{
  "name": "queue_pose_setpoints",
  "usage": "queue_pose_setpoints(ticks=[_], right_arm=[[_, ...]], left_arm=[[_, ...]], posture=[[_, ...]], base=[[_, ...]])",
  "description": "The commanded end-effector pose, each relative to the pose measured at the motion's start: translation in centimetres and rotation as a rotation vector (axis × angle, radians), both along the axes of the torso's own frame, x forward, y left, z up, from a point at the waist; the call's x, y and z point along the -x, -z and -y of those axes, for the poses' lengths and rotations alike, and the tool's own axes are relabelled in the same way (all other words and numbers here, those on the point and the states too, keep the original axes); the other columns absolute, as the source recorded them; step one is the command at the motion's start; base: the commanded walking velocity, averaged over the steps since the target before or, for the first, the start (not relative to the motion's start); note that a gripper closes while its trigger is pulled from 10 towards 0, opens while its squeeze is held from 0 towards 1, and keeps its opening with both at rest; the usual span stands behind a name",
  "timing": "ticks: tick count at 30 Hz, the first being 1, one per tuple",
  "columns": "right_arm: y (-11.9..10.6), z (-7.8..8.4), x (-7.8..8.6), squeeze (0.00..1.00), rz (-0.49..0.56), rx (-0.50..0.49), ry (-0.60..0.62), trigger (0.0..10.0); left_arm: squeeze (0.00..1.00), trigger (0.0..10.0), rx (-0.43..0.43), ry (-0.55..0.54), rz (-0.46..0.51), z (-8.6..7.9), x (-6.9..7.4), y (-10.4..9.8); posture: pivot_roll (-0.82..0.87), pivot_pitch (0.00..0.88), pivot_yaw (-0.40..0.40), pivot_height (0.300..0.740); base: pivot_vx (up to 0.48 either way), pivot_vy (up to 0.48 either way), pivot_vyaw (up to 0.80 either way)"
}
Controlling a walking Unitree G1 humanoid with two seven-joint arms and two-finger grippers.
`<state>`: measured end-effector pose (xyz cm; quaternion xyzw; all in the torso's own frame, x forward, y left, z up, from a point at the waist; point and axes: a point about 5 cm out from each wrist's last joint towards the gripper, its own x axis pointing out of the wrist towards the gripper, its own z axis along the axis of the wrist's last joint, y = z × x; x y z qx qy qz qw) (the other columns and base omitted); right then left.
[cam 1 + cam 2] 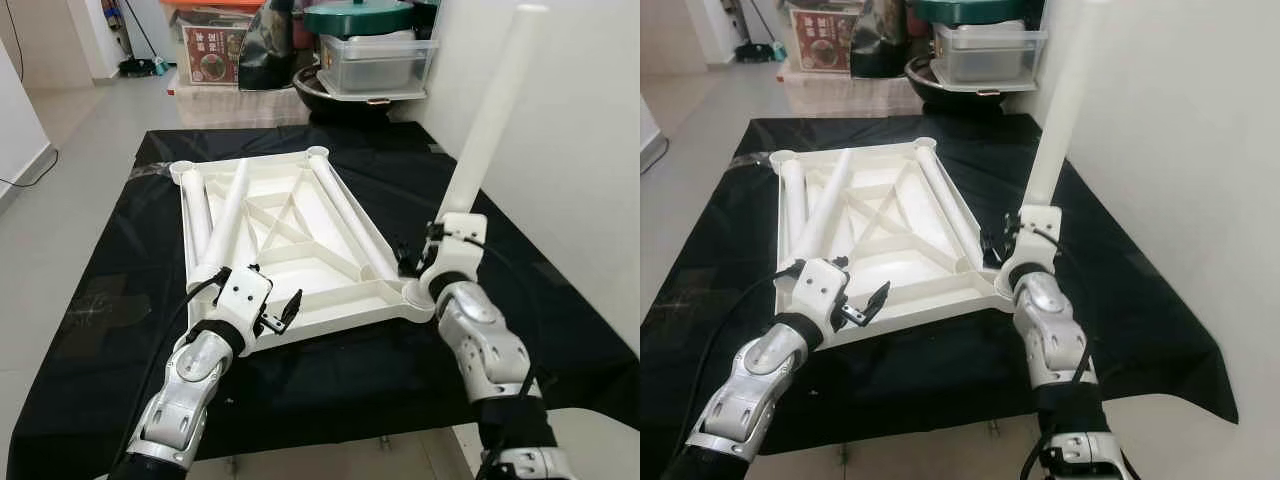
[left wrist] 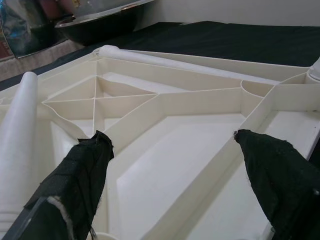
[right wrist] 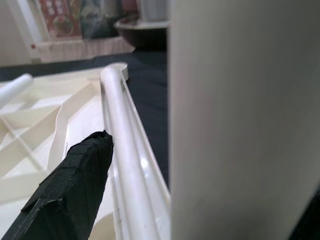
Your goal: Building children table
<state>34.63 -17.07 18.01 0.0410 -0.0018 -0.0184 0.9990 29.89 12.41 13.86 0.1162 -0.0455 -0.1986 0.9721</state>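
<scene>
A black cloth point(image 1: 120, 300) covers the work table under the upturned white tabletop point(image 1: 290, 235), ribs up so its corner sockets face upward. The right claw point(image 1: 425, 262) is open around an upright leg point(image 1: 490, 120) at the near-right socket; the left claw point(image 1: 272, 312) hovers, fingers apart, over the near edge, likely to steady it.

A black cloth point(image 1: 110, 290) covers the work table. The floor point(image 1: 90, 150) is of pale glossy tiles, and a plain white wall point(image 1: 590, 130) runs along the right side. At the far end stand stacked boxes: a clear plastic tub point(image 1: 375, 62) with a dark green lid point(image 1: 358, 17), and a red printed carton point(image 1: 212, 52). Light is even and bright.
</scene>
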Motion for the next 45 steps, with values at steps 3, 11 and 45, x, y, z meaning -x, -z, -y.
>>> queue_pose_setpoints(ticks=[3,11,45], right_arm=[[-0.3,0.2,-0.1,0.0,0.032,-0.008,-0.015,10.0],[-3.6,-1.0,-0.4,0.0,0.179,-0.015,-0.403,10.0],[4.5,0.2,2.5,0.0,-0.232,-0.091,0.144,10.0]], left_arm=[[0.0,10.0,-0.001,0.001,-0.006,0.1,0.1,0.4],[0.0,10.0,-0.004,0.008,-0.003,0.2,-0.1,0.2],[0.0,10.0,-0.008,0.003,-0.007,0.1,0.0,0.4]], posture=[[0.02,0.0,-0.078,0.74],[0.02,0.0,-0.072,0.74],[0.02,0.0,-0.068,0.74]], base=[[0.0,0.0,0.0],[0.0,0.0,0.0],[0.0,0.0,0.0]])
